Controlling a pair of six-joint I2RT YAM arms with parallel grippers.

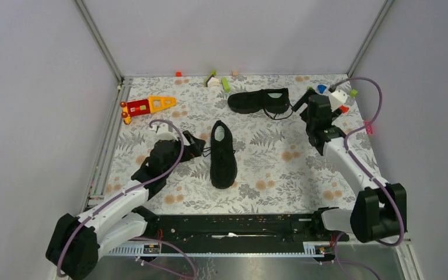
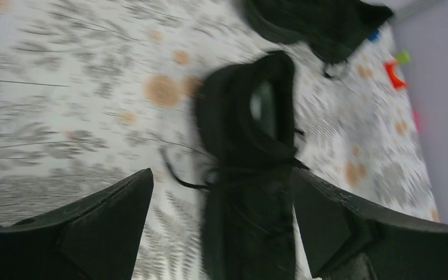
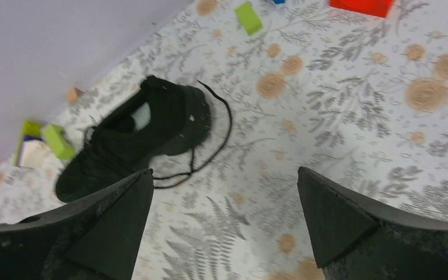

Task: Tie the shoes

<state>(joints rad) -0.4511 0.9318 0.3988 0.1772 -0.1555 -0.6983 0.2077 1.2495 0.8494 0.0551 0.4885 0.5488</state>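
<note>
My left fingers [image 2: 111,221] are spread wide and empty, aimed at the near shoe [image 1: 223,154], which lies mid-tabletop with its toe toward the near edge. That wrist's view is smeared, so this is my judgement: I should come down on the loose lace [image 2: 178,177] looping out on the side facing me, pinch it near its end rather than at the tongue, and draw it clear without dragging the shoe. My left arm reaches low from the near-left corner, wrist just beside the shoe. Further off, my right arm stretches toward the far-right corner, its fingers [image 3: 108,224] likewise released and empty, tilted down at the far shoe [image 3: 134,140] by the far edge, whose lace [image 3: 224,125] trails on the tabletop [image 3: 350,134] beside its heel
</note>
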